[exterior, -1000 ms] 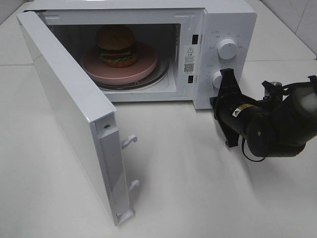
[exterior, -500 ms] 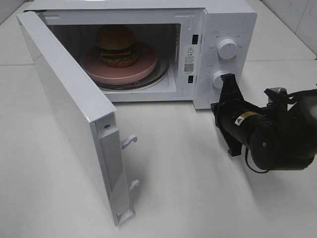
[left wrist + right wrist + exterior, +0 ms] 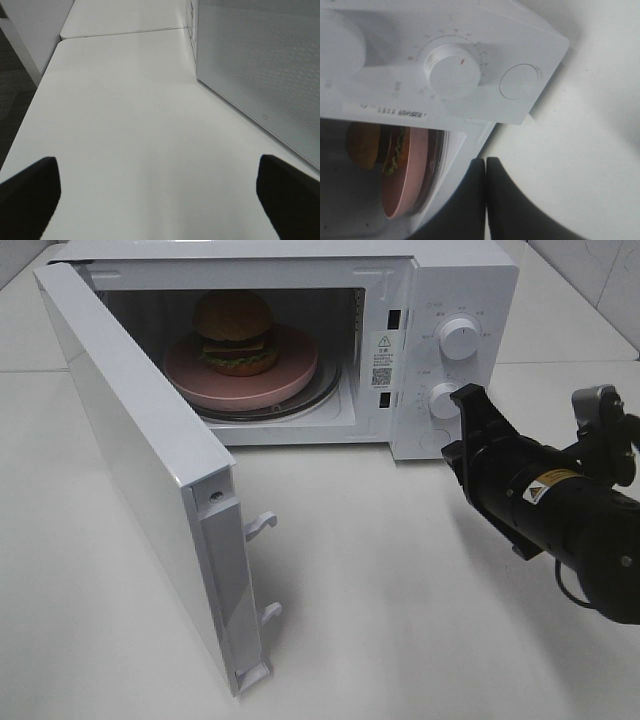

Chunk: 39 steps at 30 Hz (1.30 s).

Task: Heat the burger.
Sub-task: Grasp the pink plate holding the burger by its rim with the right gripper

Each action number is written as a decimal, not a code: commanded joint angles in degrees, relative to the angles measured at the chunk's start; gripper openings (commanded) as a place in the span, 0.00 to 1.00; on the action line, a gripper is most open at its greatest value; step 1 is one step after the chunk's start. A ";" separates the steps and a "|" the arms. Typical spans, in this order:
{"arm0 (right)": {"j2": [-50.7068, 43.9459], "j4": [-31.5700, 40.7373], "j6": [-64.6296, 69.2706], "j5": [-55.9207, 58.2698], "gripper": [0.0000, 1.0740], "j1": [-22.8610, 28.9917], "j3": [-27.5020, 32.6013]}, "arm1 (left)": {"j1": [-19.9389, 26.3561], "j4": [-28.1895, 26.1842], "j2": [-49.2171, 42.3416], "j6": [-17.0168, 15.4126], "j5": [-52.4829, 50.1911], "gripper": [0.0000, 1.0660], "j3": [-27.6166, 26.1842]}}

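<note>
Burger with brown bun and green layer [image 3: 234, 332] sits on the round pink plate [image 3: 292, 372], centred on the turntable inside the white microwave oven [image 3: 470, 275]. Loading looks done.

The white hinged door [image 3: 140, 460] is swung wide open towards the camera, so heating can't start yet.

Right gripper [image 3: 470, 400] is fully closed with nothing in it. It's parked just in front of the lower white dial [image 3: 441, 400], tips apparently clear of it. The right wrist view shows the pressed-together fingers [image 3: 480, 175] pointing at the control panel. My read: it's staged for the timer.

Left gripper [image 3: 160, 195] is spread wide and empty, low over the white worktop [image 3: 125, 125], near a dotted white panel [image 3: 260, 60], probably the door's outer face. That's a sensible spot for pushing the door shut.

Remaining: close the door, then turn the dial.

Risk: closed tips may slip on the smooth dial.
</note>
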 commanded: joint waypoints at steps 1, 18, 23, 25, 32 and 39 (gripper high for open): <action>-4.76 -1.15 -8.77 5.10 0.00 0.23 1.09 | 0.06 0.11 -1.09 -0.34 -0.23 0.95 0.17; -21.83 -0.40 -69.79 50.42 0.15 0.23 -1.20 | 0.06 0.11 -1.09 -0.34 -0.23 0.95 0.17; -22.63 -6.82 -83.94 66.00 0.62 0.23 -7.33 | 0.06 0.11 -1.09 -0.34 -0.23 0.95 0.17; -22.63 -8.71 -89.27 71.39 0.80 0.23 -9.34 | 0.06 0.11 -1.09 -0.34 -0.23 0.95 0.17; -19.42 -14.32 -98.72 81.02 0.94 0.23 -17.30 | 0.06 0.11 -1.09 -0.34 -0.23 0.95 0.17; -11.97 -16.90 -109.15 88.98 0.92 0.23 -27.50 | 0.06 0.11 -1.09 -0.34 -0.23 0.95 0.17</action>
